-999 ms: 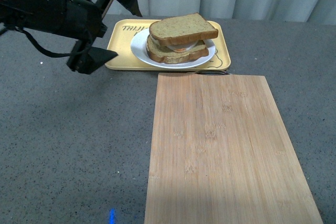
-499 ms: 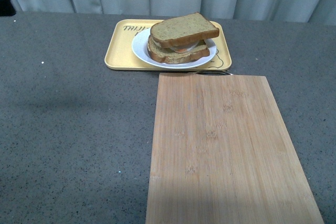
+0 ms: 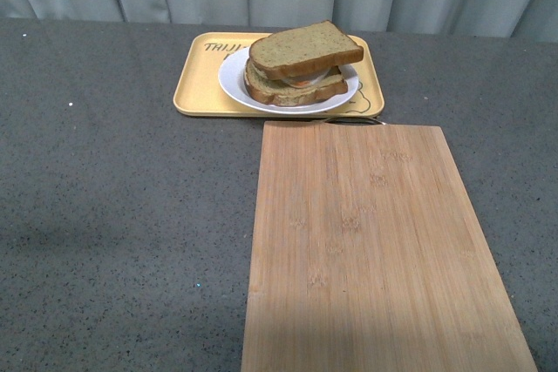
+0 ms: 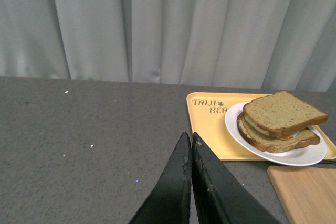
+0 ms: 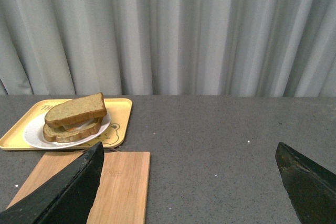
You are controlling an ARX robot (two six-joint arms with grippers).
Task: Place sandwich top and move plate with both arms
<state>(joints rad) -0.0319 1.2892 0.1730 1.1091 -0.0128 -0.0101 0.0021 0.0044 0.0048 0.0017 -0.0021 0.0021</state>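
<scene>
The sandwich top, a speckled brown bread slice, lies on the lower slice with the egg, on the white plate that stands on a yellow tray. No arm shows in the front view. In the left wrist view my left gripper is shut and empty, above the grey table, apart from the plate and the sandwich top. In the right wrist view my right gripper is open wide and empty, above the table, far from the plate and the sandwich top.
A yellow tray with a bear drawing holds the plate at the back of the grey table. A long wooden cutting board lies in front of it, touching the tray's near edge. Pale curtains hang behind the table.
My left arm, a second ago beside the tray on the left, has drawn back out of the front view. The sandwich, plate and board have not moved.
</scene>
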